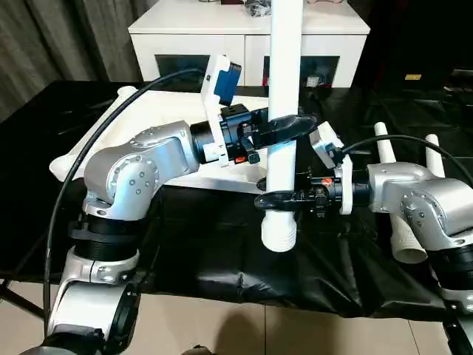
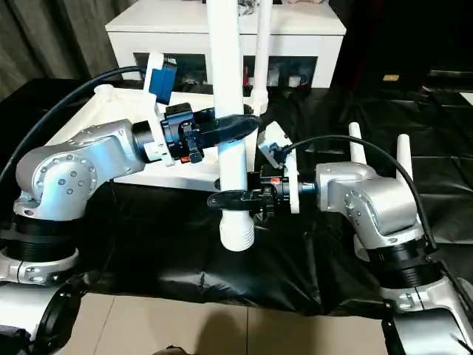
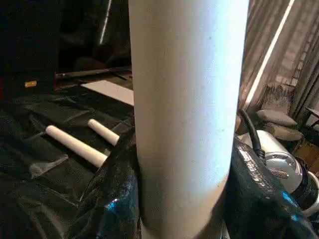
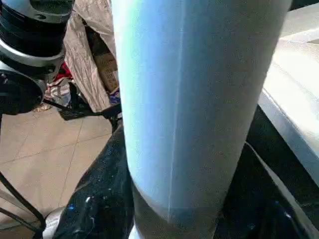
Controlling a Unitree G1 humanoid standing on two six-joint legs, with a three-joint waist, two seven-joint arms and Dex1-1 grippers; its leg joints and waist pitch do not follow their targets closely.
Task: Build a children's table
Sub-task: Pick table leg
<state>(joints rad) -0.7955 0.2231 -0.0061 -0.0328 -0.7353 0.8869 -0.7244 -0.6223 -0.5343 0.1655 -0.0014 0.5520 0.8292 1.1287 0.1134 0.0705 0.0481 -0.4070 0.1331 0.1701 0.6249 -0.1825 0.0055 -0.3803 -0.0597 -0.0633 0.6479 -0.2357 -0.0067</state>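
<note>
Both grippers, left gripper (image 1: 284, 127) above right gripper (image 1: 279, 197), pinch one upright table leg (image 1: 284, 89); uneven release could tip it onto the tabletop (image 1: 148, 122).

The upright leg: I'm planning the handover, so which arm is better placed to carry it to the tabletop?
Left, probably: the left gripper clamps the leg higher; the right gripper holds near its bottom.

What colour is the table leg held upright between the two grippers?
White, plain and unpatterned. The table leg shows best in the left eye view.
</note>
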